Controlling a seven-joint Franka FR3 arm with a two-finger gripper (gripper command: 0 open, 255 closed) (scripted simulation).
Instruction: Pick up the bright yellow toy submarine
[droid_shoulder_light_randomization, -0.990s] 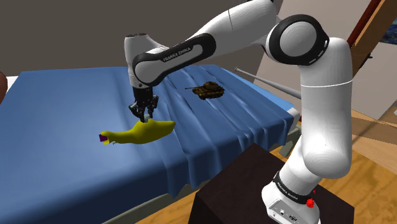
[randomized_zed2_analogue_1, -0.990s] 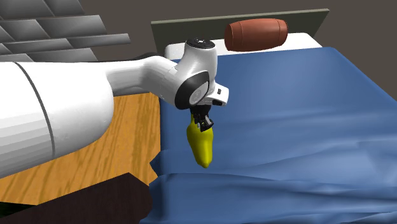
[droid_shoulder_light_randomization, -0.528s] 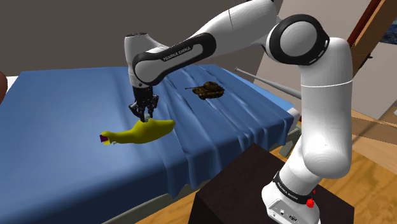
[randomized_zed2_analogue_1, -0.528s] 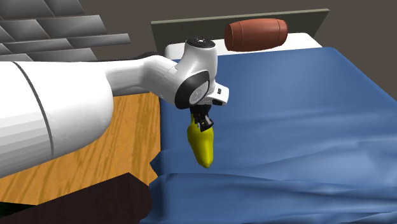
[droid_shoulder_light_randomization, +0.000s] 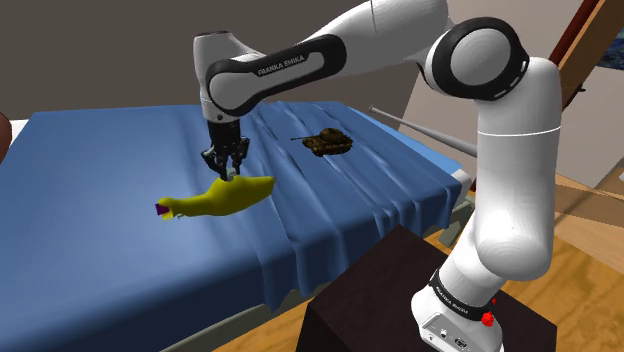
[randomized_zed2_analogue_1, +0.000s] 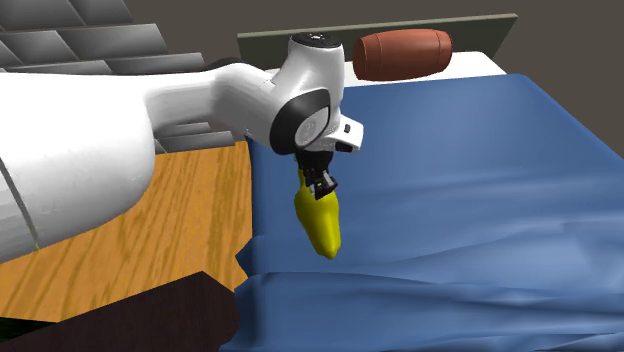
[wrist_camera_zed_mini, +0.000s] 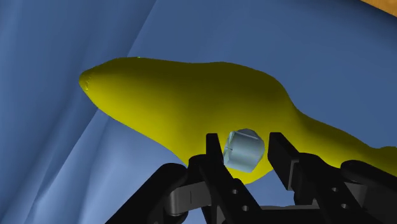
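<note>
Tool (droid_shoulder_light_randomization: 228, 175) pinching one yellow submarine (droid_shoulder_light_randomization: 224, 197) by pale knob (wrist_camera_zed_mini: 243, 150); one toy tank (droid_shoulder_light_randomization: 326, 142) on blue bed (droid_shoulder_light_randomization: 100, 260).

- I'm looking at a bedroom: a bed (droid_shoulder_light_randomization: 90, 260) under a blue sheet, with a headboard (randomized_zed2_analogue_1: 480, 33).
- I see a brown bolster pillow (randomized_zed2_analogue_1: 402, 53) at its head.
- Wood-plank floor (randomized_zed2_analogue_1: 190, 230) lies beside it.

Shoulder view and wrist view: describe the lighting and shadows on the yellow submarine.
Shoulder view: the yellow submarine is bright, with no clear cast shadow on the blue sheet; wrist view: its hull looks flat, duller yellow, no glare, and the sheet's folds show as soft lighter and darker bands.
</note>
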